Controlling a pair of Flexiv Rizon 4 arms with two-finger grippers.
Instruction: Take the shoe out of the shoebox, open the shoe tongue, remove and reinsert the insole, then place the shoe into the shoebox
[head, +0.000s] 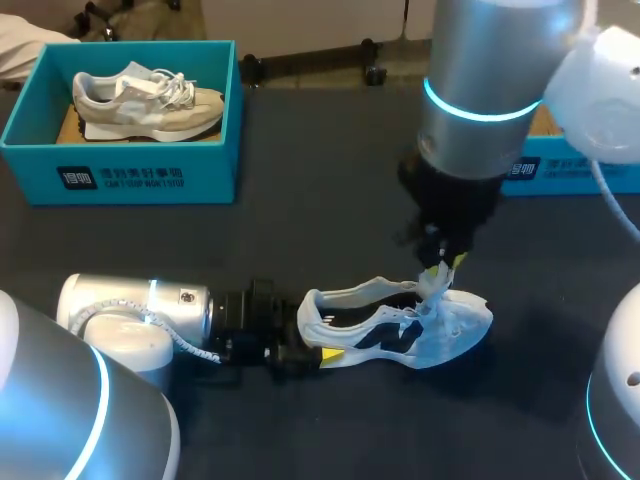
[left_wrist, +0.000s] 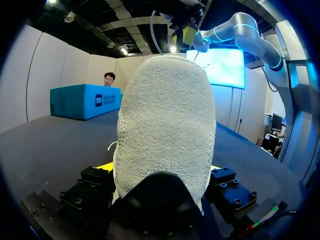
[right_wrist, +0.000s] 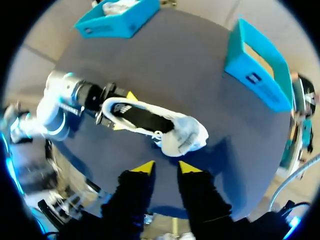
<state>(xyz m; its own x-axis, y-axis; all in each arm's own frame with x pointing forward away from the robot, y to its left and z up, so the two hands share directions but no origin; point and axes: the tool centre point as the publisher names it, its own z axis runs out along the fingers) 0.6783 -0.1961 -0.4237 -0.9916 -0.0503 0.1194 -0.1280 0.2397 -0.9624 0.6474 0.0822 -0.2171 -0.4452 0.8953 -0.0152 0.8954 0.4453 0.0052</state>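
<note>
The white shoe (head: 400, 325), dark mark on its side, is sitting upright near the middle, heel pointing left, tongue (head: 434, 290) standing up. A teal shoebox (head: 120, 178) is sitting far left, a 2nd shoebox (head: 572, 172) far right.

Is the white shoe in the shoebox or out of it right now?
Out: the white shoe rests on the dark table, its heel gripped by the left claw, outside any box.

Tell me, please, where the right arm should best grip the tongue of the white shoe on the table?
Probably the tongue at its free upper edge, from above. The shoe sits sole-down with its opening upward, the left gripper clamps the heel, and the right gripper hangs overhead with fingers slightly open.
</note>
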